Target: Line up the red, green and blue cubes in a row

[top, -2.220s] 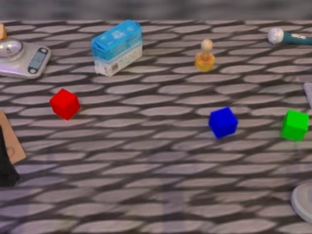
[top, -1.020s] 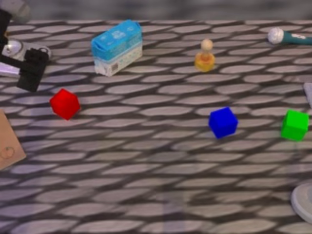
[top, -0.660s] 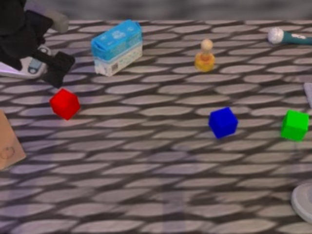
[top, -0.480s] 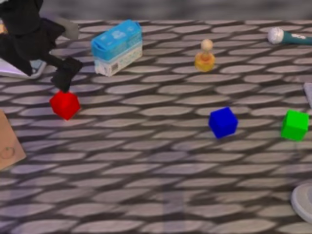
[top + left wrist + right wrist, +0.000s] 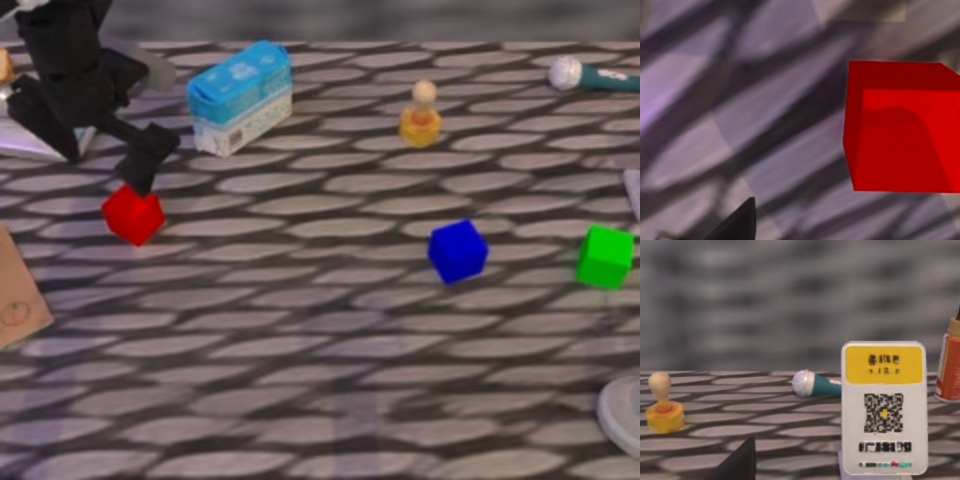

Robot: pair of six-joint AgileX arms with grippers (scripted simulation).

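Landmark: the matte bright red cube (image 5: 132,215) on the cobble-patterned table (image 5: 320,340), toward its left side.

My left gripper (image 5: 140,178): it hangs directly over the far edge of the red cube, black fingers pointing down at it. Whether it is spread or closed, and whether it touches the cube, I cannot tell. From my left wrist the red cube (image 5: 900,127) fills one side of the picture and stands flat on the table, with one dark fingertip (image 5: 737,222) at the edge of the view, apart from the cube.

Matte deep blue cube (image 5: 458,250): well to the right of the red cube, slightly nearer the front edge, standing alone.

Matte bright green cube (image 5: 605,257): farther right again, beyond the blue cube, near the table's right edge. The two are apart.

My right arm: parked off to the right, out of the top view. Its wrist camera shows only one dark fingertip (image 5: 737,460), so I cannot tell how its gripper stands.

Light-blue and white printed box (image 5: 240,96): behind the red cube and a little to its right.

Yellow stamp with a pale wooden knob (image 5: 420,115): far to the right of the red cube, toward the back.

Teal-handled microphone (image 5: 590,75): back right corner.

White and yellow QR-code sign (image 5: 884,407): upright, close before my right wrist.
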